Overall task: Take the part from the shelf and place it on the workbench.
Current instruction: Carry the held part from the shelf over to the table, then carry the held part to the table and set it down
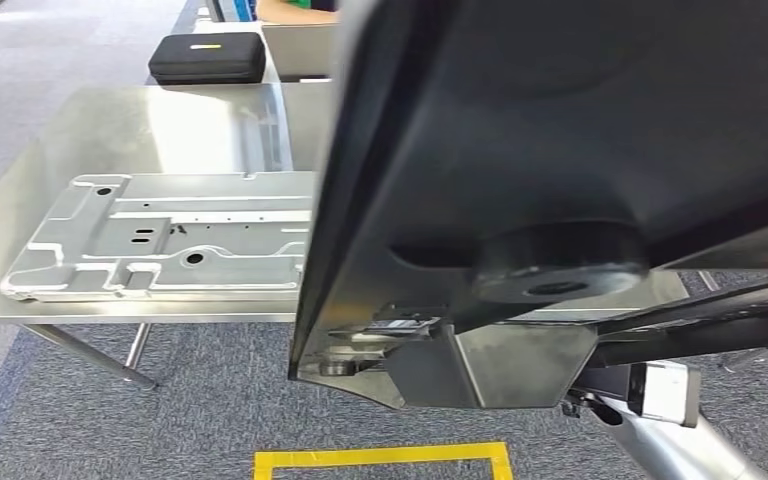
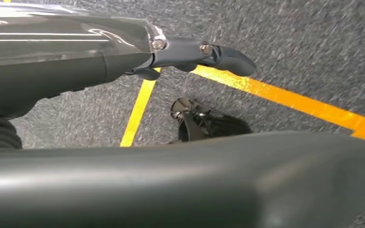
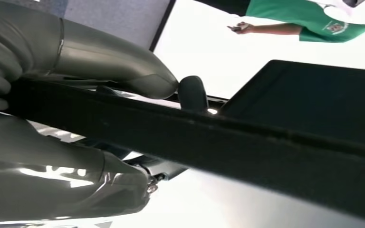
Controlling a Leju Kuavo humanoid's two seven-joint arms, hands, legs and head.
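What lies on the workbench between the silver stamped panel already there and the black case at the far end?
In the head view, only bare steel workbench top lies between the silver stamped panel and the black case.

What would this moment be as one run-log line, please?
black part: held in front of workbench | right robot hand: grips part | metal panel: on workbench

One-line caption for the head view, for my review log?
Large black panel part carried in front of the steel workbench, where a stamped silver metal plate and black zip case already lie.
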